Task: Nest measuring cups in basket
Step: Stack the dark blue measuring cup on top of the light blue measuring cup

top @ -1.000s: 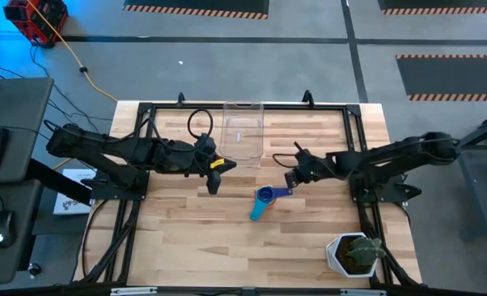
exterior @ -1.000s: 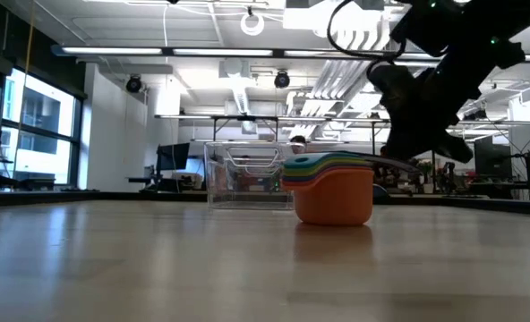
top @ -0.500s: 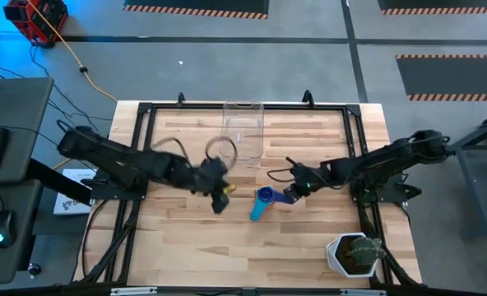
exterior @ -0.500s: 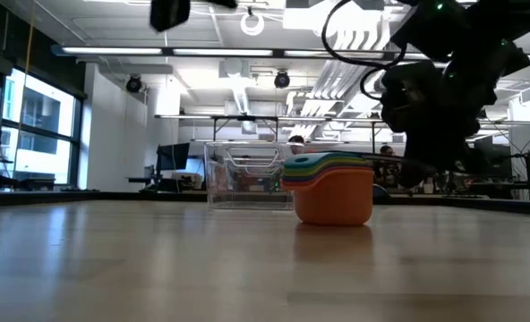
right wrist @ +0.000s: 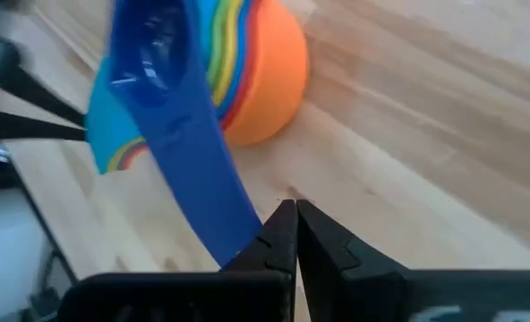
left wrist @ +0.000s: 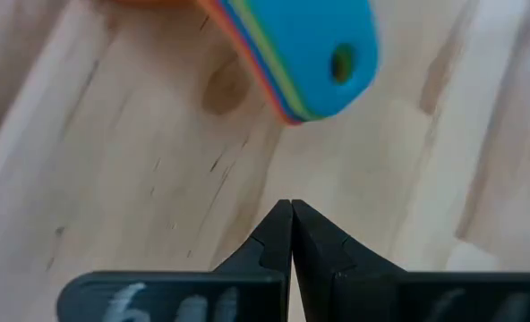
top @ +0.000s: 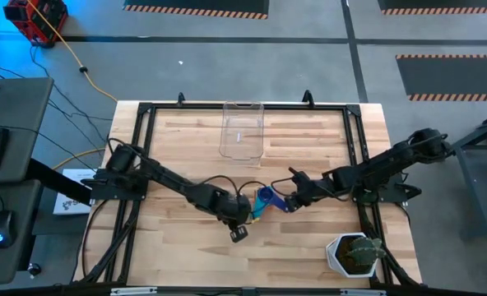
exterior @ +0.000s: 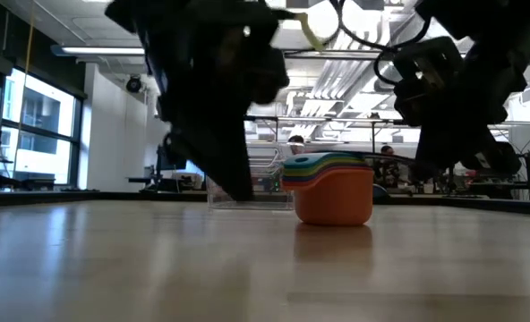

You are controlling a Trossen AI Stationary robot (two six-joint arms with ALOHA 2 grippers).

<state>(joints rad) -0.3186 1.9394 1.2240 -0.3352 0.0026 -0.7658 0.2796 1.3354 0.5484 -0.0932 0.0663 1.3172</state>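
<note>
High view: both shut, empty claws, left claw (top: 240, 222) and right claw (top: 294, 200), flank the measuring cups (top: 262, 202) mid-table, seemingly to steady them.

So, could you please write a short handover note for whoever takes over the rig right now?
Left end effector: shut, empty, low beside the handle end of the measuring cups.
Right end effector: shut, empty, by the dark blue handle on the stack's other side.
Cups: nested, standing mid-table.
Basket: at the far edge, apart from the stack; no cups visible in it.
Done: nesting.
Left: move the stack into the basket.
</note>
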